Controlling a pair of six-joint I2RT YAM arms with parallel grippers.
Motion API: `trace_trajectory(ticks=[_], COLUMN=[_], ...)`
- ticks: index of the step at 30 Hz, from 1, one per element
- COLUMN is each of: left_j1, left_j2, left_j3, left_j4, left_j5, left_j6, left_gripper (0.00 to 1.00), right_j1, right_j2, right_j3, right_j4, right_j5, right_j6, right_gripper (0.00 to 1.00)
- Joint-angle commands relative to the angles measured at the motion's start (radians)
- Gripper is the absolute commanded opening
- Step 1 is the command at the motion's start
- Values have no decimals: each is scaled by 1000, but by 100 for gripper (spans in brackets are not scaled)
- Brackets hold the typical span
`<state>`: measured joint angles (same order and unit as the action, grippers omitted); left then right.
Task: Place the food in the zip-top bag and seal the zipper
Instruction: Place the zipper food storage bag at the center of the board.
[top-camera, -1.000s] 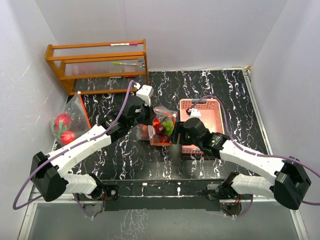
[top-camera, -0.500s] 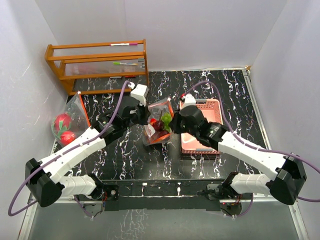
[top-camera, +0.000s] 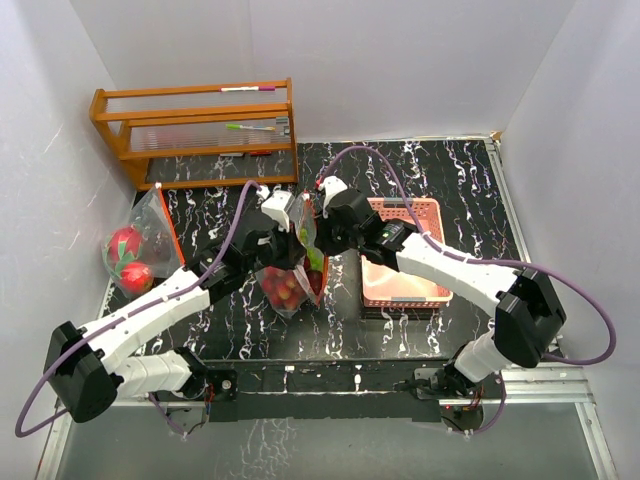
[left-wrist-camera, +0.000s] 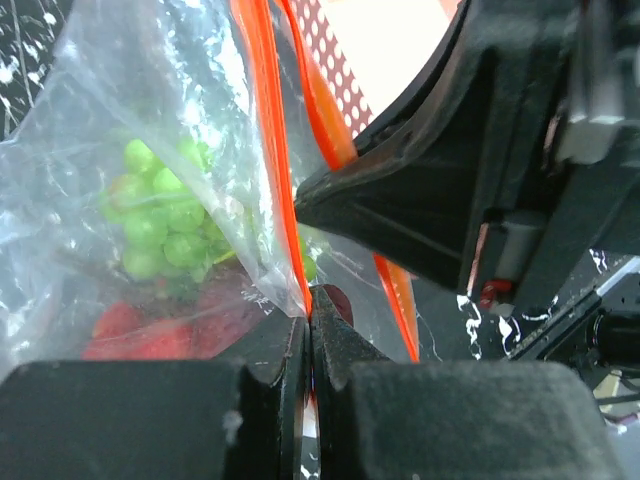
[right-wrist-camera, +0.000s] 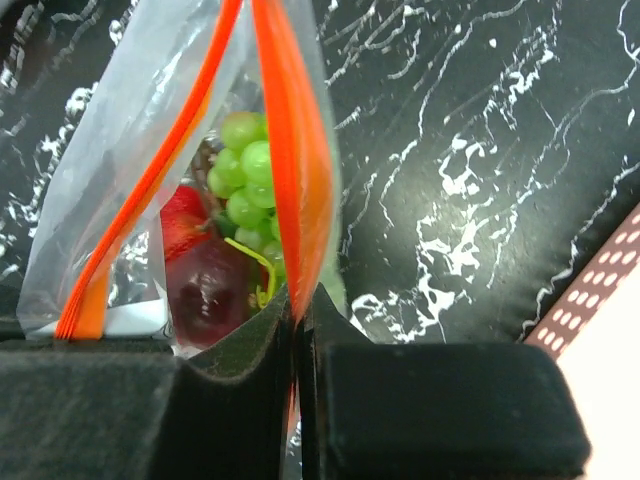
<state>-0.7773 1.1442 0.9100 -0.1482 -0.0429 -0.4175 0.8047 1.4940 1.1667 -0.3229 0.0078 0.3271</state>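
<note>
The clear zip-top bag with an orange zipper hangs between my two grippers over the table's middle. Inside lies the food: green grapes, a red fruit and a dark purple-red round one. My left gripper is shut on one orange zipper strip. My right gripper is shut on the other zipper strip. In the wrist views, the left gripper and the right gripper each pinch the strip at the fingertips. The bag's mouth gapes between the strips.
A pink mesh basket sits right of the bag, under the right arm. A second clear bag with a dragon fruit and a red fruit lies at the left edge. A wooden rack stands at the back left.
The right gripper has closed on the bag's zipper edge. Its arm has swung left and back, and the right gripper has risen; the bag hangs, shifted a little left.
</note>
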Motion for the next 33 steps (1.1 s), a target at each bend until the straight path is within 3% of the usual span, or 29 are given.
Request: trace_trajectory(ticks=[1, 3, 6, 13, 17, 26, 33], left_j1=[1, 2, 1, 1, 4, 6, 6], left_j2=[-29, -39, -67, -139, -203, -267, -214], left_j3=[-65, -97, -115, -61, -54, -69, -65], left_j4=[67, 75, 105, 94, 81, 93, 86], left_j5=[55, 41, 44, 82, 26, -19, -19], left_j6=[-53, -63, -55, 191, 309, 391, 372], left_gripper=[0, 3, 29, 65, 94, 97, 97], right_j1=[-7, -10, -18, -54, -85, -135, -158], right_j2=[-25, -33, -53, -119, -154, -133, -153], right_j3=[22, 22, 18, -9, -26, 35, 27], right_j4=[-29, -60, -93, -145, -148, -220, -274], right_j5=[21, 29, 12, -43, -90, -173, -93], right_j6=[-82, -114, -160, -267, -310, -419, -433], right_gripper=[8, 8, 8, 8, 8, 8, 9])
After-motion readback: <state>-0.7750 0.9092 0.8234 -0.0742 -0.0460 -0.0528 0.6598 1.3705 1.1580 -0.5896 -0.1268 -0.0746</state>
